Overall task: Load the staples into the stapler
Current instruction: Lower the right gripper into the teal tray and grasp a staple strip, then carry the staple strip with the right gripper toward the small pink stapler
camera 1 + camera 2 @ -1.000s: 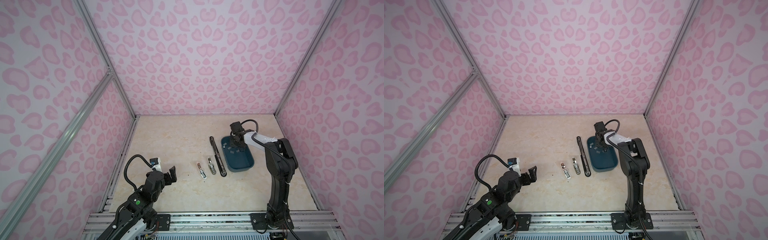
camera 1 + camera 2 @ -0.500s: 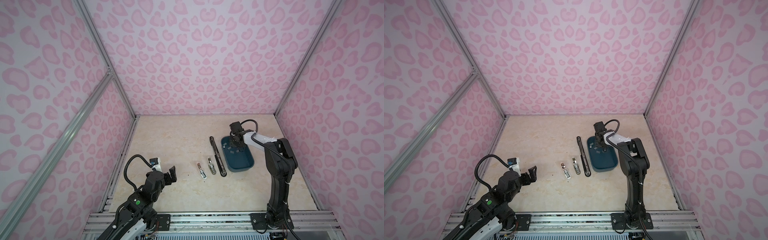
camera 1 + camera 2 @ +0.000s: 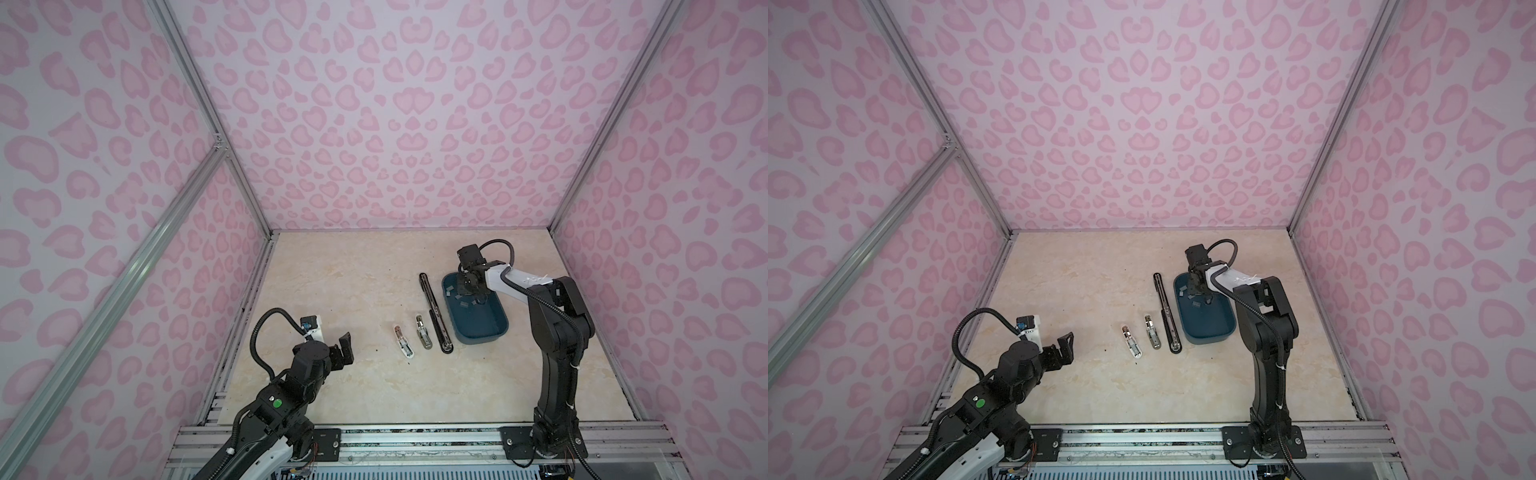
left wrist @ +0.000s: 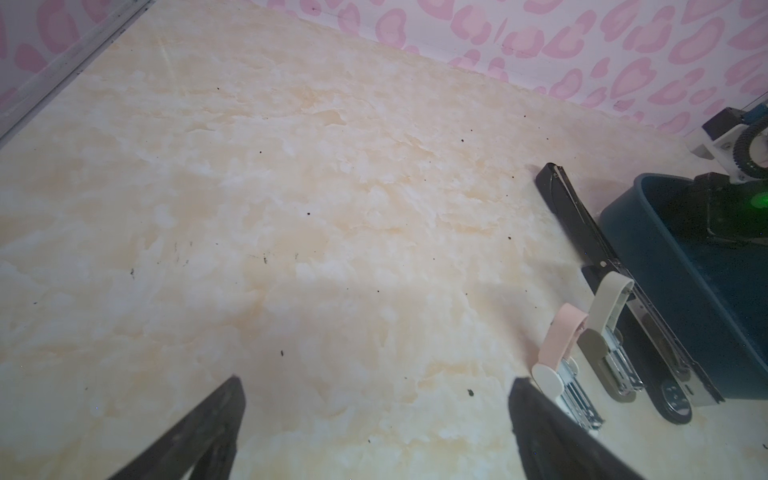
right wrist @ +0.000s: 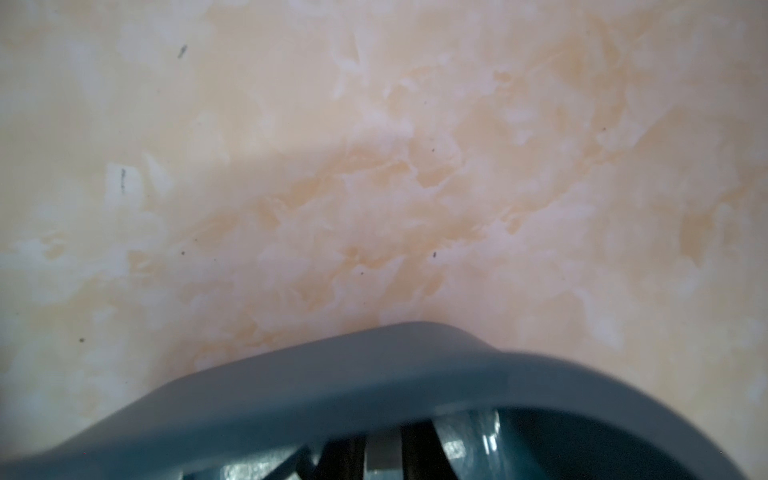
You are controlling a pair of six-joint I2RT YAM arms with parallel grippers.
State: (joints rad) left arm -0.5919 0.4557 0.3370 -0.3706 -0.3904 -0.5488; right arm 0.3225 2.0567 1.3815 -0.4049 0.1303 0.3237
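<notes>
Nearest you, by the front-left corner of the tabletop [image 3: 353,291], your L pincer [image 4: 376,386] hangs above the surface w/ its fingers spread wide and nothing btwn them. It points toward the middle of the tabletop.

Further in, right of centre, three staplers lie side by side, each running front to back. The pink stapler [image 3: 403,341] is leftmost and nearest the front edge, opened out w/ its metal channel showing. The beige stapler [image 3: 423,331] is just beside it on the right, also opened. The long black stapler [image 3: 434,313] comes next and reaches much further toward the back edge.

Just beside that one, toward the right edge, sits the dark blue tray [image 3: 482,338]. The staples [image 3: 463,304] are inside it: several light-grey strips scattered over the far half of its floor.

Furthest back, your R arm reaches over the tray's far end and the R pincer [image 3: 466,287] is down inside it. In the R wrist view, blurred, its dark fingers stand nearly together, pinching one light-grey strip [image 5: 383,455] btwn them.
</notes>
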